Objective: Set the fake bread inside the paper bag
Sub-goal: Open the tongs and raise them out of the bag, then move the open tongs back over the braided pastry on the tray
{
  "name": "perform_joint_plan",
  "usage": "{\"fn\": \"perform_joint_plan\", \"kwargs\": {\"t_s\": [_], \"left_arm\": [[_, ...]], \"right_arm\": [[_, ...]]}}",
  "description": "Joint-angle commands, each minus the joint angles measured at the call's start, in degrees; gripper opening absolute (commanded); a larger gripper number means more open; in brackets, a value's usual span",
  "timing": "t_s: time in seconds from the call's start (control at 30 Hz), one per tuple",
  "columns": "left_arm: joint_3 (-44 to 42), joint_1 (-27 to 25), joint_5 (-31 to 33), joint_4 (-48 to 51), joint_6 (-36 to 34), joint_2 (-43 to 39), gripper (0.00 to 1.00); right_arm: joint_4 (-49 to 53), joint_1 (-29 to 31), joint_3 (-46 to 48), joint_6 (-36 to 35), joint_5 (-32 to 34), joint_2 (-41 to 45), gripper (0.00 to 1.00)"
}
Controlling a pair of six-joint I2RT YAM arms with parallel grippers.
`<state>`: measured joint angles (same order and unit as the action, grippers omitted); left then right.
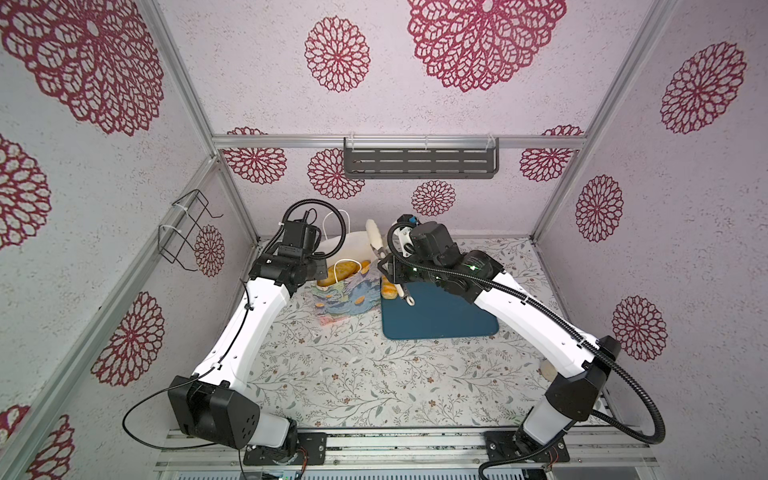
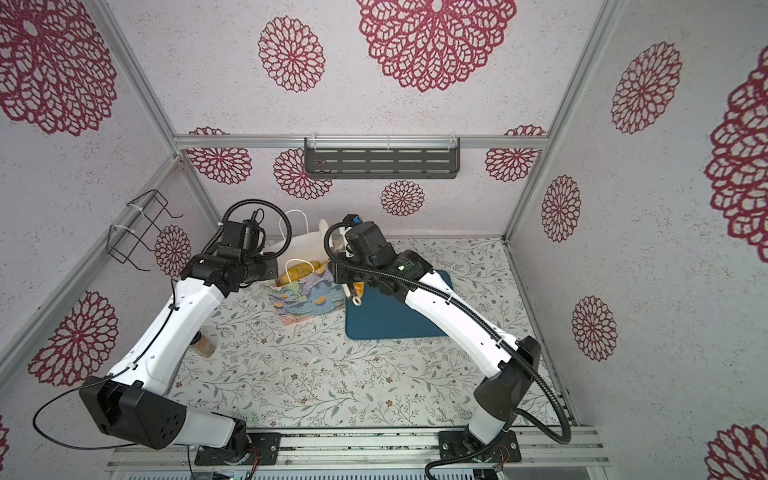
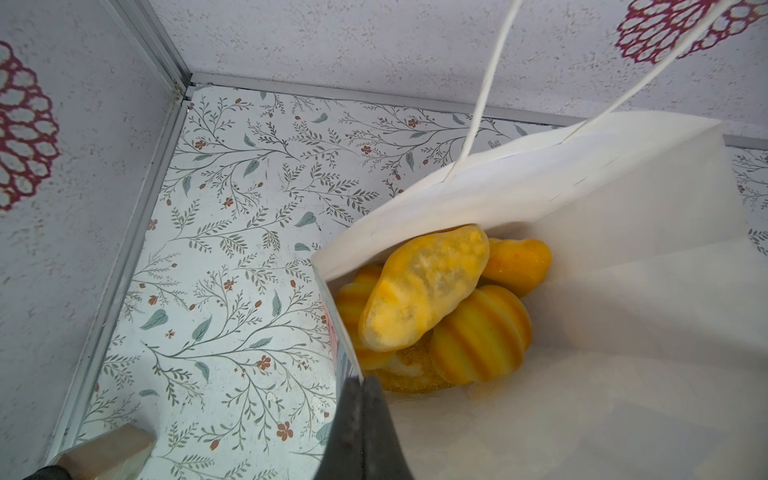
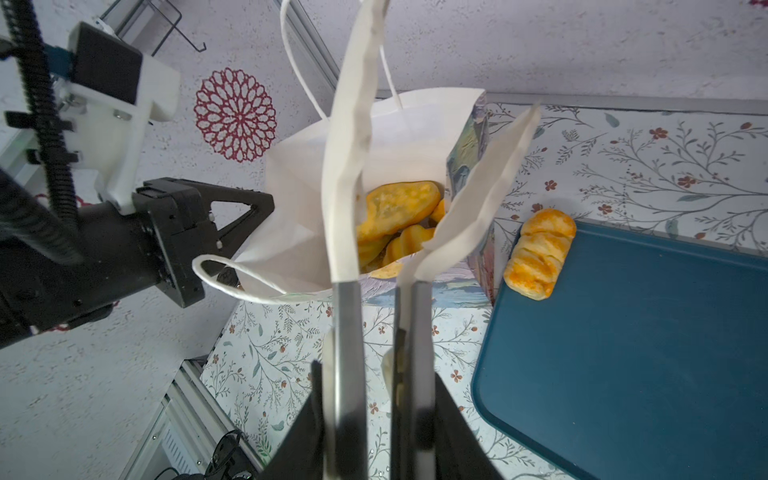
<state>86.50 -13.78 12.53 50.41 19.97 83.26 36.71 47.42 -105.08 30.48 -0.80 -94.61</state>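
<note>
Pale walls (image 1: 257, 83), crimson rosettes; aluminium frame (image 1: 291, 142); dark slotted shelf (image 1: 419, 164) on back wall; leafy-print tabletop (image 1: 353, 382).

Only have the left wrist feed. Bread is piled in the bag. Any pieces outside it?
Observer: Yes, one striped roll lies on the teal tray, at the tray's edge nearest the paper bag.
Operator: What is the right arm doing?
Observer: The right gripper holds the cream tongs. Their blades stand apart with nothing between them.
</note>
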Motion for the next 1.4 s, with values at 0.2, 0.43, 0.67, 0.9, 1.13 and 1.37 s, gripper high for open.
{"fn": "perform_joint_plan", "kwargs": {"t_s": [0.2,0.43,0.67,0.9,1.13,1.37], "left_arm": [[0.0,-0.6,-0.1,-0.9,-0.3,-1.5,0.0],[0.0,-0.6,-0.1,-0.9,-0.3,-1.6,0.0],[-0.4,-0.6,1.1,-1.4,-0.3,-2.4,0.0],[-0.5,-0.6,1.5,-1.4,-0.2,-2.5,0.0],[-0.4,-0.5,1.9,-1.3,-0.2,-2.4,0.0],[-0.4,-0.5,2.2,-1.1,-0.3,-2.5,0.0]], "right_arm": [[3.2,-3.0,2.2,-1.8,5.2,5.2,0.39],[11.1,-4.9,1.5,-3.2,6.4,2.7,0.39],[17.4,-5.9,-0.5,-6.1,5.9,-1.4,0.39],[21.0,-6.0,-2.4,-8.6,6.7,-5.3,0.41],[22.7,-6.1,-5.3,-9.9,5.5,-10.0,0.44],[24.2,-6.2,-9.3,-10.9,4.5,-14.9,0.45]]}}
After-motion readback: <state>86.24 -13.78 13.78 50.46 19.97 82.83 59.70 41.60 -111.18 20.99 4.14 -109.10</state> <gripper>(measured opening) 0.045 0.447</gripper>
